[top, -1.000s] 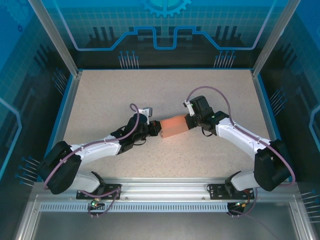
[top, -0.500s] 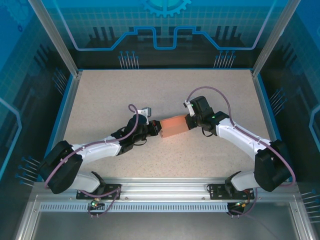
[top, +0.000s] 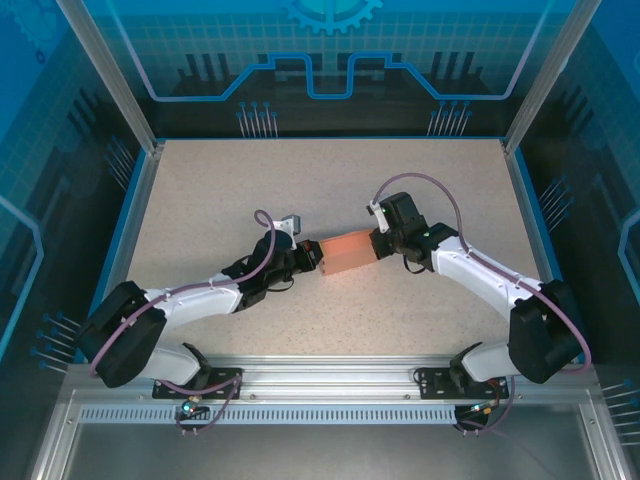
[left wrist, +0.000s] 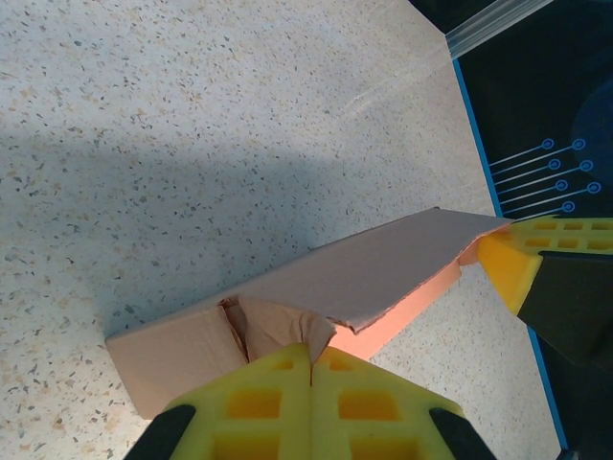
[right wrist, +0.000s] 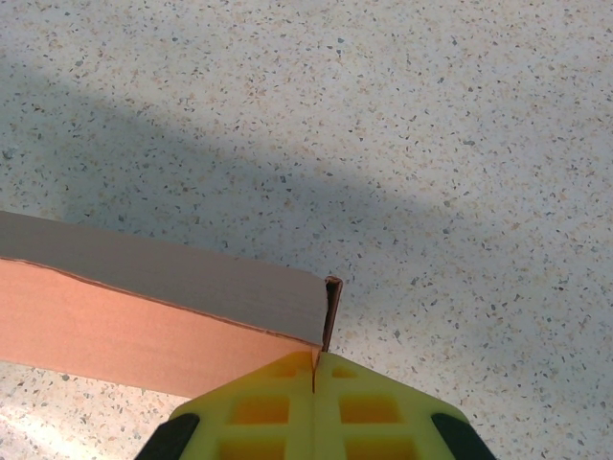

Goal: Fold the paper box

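Paper box (top: 345, 256) gripped at both ends: in the left wrist view, the yellow foam fingers (left wrist: 268, 393) of the left gripper (left wrist: 311, 369) are pressed together on a crumpled brown flap at the near end of the box (left wrist: 364, 278). A yellow finger of the right gripper (left wrist: 508, 264) meets the far corner. In the right wrist view, the fingers (right wrist: 374, 407) of the right gripper (right wrist: 314, 369) are likewise closed tight, pinching a thin end flap at the corner of the box (right wrist: 144, 287).

From above, the left gripper (top: 314, 258) and right gripper (top: 378, 245) face each other across the salmon-pink paper box, which spans the gap between them, pink on one face and plain brown on another. It is near the middle of the bench (top: 200, 200). Whether its underside touches the surface cannot be told, though it casts a soft shadow there.

The bench is a pale, speckled beige slab with a blue border. Both white-and-black arms reach inward from their bases on a slotted aluminium rail (top: 330, 385) at the near edge, and purple cables (top: 440, 195) loop over their wrists.

Clear blue-tinted panels enclose the cell, printed with grid lines, circuit-style traces and a gear emblem (top: 330, 12) at the back. Slanted aluminium posts (top: 105, 75) frame the corners.
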